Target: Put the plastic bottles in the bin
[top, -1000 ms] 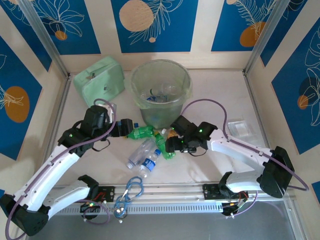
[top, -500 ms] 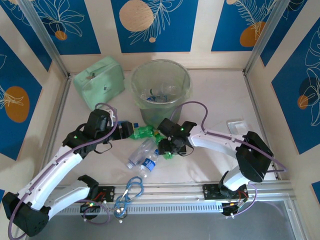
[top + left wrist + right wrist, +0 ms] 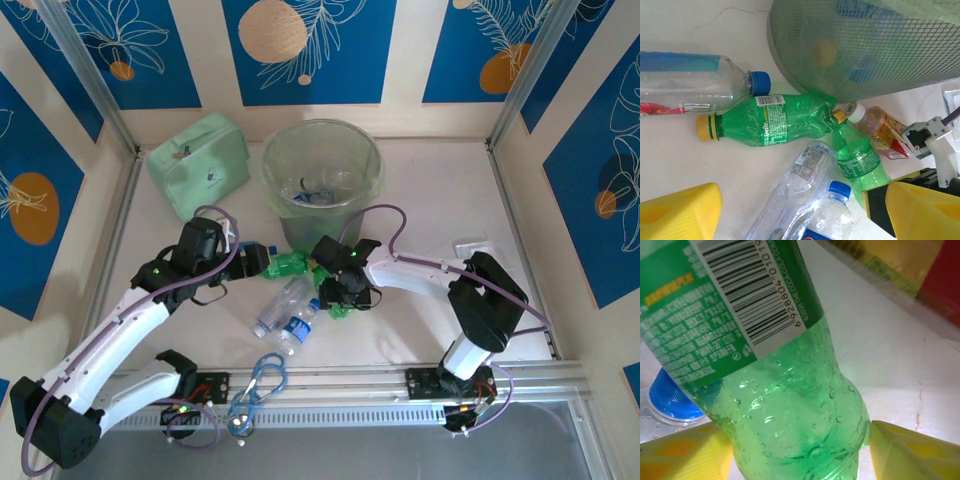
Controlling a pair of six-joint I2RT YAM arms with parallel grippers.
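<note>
L fingers open near the lying Sprite bottle, R fingers astride a 2nd green bottle at centre, grip can't tell, so squeeze its body square before lifting to the bin, top-centre; wrist cam shows the straddle, top cam the bin's mouth.

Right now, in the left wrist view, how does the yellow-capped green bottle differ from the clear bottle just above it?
The green bottle is tinted, with a yellow cap; the clear bottle is see-through, with a blue cap. The green bottle is crumpled at its base; the clear bottle looks smoother. Their caps point opposite ways. Both lie sideways beside the bin.
</note>
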